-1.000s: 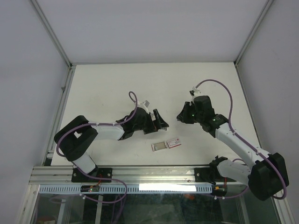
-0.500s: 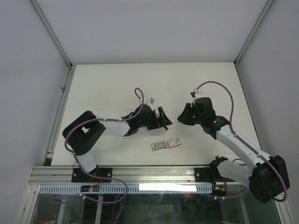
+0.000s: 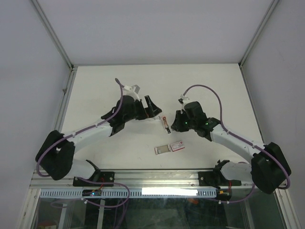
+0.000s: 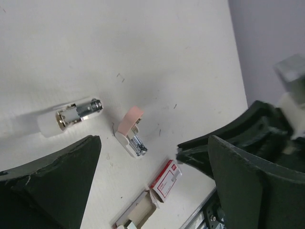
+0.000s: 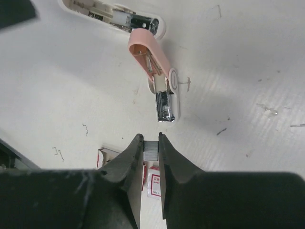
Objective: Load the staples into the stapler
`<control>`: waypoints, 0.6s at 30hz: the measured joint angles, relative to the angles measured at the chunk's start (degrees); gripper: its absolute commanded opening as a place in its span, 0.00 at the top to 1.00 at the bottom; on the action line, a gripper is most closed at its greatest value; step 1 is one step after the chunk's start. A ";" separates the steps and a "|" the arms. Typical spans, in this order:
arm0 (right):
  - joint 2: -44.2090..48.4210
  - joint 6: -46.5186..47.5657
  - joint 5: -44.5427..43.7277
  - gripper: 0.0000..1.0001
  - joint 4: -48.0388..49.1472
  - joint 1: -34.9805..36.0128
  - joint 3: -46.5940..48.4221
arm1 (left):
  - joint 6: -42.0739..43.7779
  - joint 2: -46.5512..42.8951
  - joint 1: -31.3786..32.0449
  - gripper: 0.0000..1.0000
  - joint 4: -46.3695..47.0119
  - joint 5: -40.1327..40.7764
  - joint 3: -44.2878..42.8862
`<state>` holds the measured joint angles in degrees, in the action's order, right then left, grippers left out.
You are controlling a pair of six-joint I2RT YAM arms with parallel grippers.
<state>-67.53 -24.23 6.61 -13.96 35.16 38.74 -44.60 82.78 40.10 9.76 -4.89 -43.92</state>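
Right gripper [image 5: 149, 139] narrow, pinching the staples [image 5: 150, 149] strip at its fingertips, just short of the stapler [image 5: 159, 81]. The stapler lies opened on the table [image 3: 200, 81]. Box [image 3: 170, 147] near, tray slid out. Left gripper [image 3: 153, 109] spread wide, empty, beside the stapler.

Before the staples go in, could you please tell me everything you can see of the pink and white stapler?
The stapler is small, with a glossy white plastic body and a pink upper arm swung open, baring a shiny metal channel. It lies on the white table, touched by nothing else. A separate white and metal piece lies beyond its pink end, apart from it. The right gripper, shut on the staples, points at its metal end.
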 measured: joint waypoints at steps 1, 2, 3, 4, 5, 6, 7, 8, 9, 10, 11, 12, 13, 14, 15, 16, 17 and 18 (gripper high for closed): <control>-1.05 0.48 -0.52 0.82 0.07 1.03 0.46 | 1.03 -2.56 -1.36 0.01 -1.33 -0.42 -0.11; -2.47 1.27 -1.49 0.82 0.35 2.34 1.09 | 2.21 -4.98 -3.04 0.01 -2.82 -1.33 -0.44; -3.58 1.99 -2.03 0.82 0.63 3.19 1.57 | 3.78 -7.45 -5.20 0.01 -4.96 -2.71 -1.22; -4.35 2.58 -2.43 0.82 0.87 3.72 1.92 | 4.83 -8.92 -6.86 0.01 -6.40 -3.52 -1.92; -5.11 3.26 -2.93 0.82 1.01 4.20 2.32 | 6.23 -10.29 -8.90 0.01 -8.41 -4.68 -2.99; -5.88 4.07 -3.45 0.82 1.22 4.70 2.73 | 7.74 -11.37 -10.99 0.01 -10.49 -5.84 -4.26; -6.64 4.87 -3.93 0.82 1.29 5.16 3.19 | 9.40 -12.22 -13.29 0.01 -13.05 -6.97 -5.90; -7.37 5.46 -4.37 0.82 1.40 5.51 3.65 | 11.13 -12.76 -15.43 0.01 -15.30 -7.89 -7.52; -8.22 6.12 -4.76 0.82 1.53 5.92 4.17 | 12.20 -13.14 -16.96 0.01 -16.68 -8.55 -8.57; -9.14 6.69 -5.09 0.82 1.84 6.34 4.70 | 13.86 -13.57 -18.80 0.01 -18.40 -9.20 -9.73; -9.86 7.06 -5.38 0.82 2.08 6.67 5.03 | 15.08 -13.94 -20.24 0.01 -19.69 -9.57 -10.45; -10.56 7.52 -5.77 0.82 2.34 6.99 5.29 | 16.41 -14.32 -21.62 0.01 -21.00 -10.08 -11.04; -11.28 7.98 -6.21 0.82 2.47 7.41 5.55 | 17.53 -14.62 -22.62 0.01 -21.92 -10.29 -11.30; -11.96 8.35 -6.62 0.82 2.56 7.85 5.77 | 18.58 -14.91 -23.50 0.01 -22.71 -10.47 -11.37; -12.61 8.72 -7.10 0.82 2.62 8.22 5.95 | 19.39 -15.02 -24.24 0.01 -23.58 -10.54 -11.39; -13.07 8.94 -7.52 0.82 2.71 8.48 6.01 | 20.24 -15.06 -24.92 0.01 -24.44 -10.58 -11.39; -13.64 9.20 -7.93 0.82 2.82 8.81 6.10 | 20.81 -15.06 -25.29 0.01 -25.05 -10.60 -11.39; -14.14 9.38 -8.33 0.82 2.82 9.07 6.23 | 21.51 -15.04 -25.68 0.01 -25.86 -10.56 -11.39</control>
<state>-81.67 -14.85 -1.72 -11.14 44.23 44.97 -23.09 67.75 14.41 -16.10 -15.44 -55.31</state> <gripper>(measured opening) 0.188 0.987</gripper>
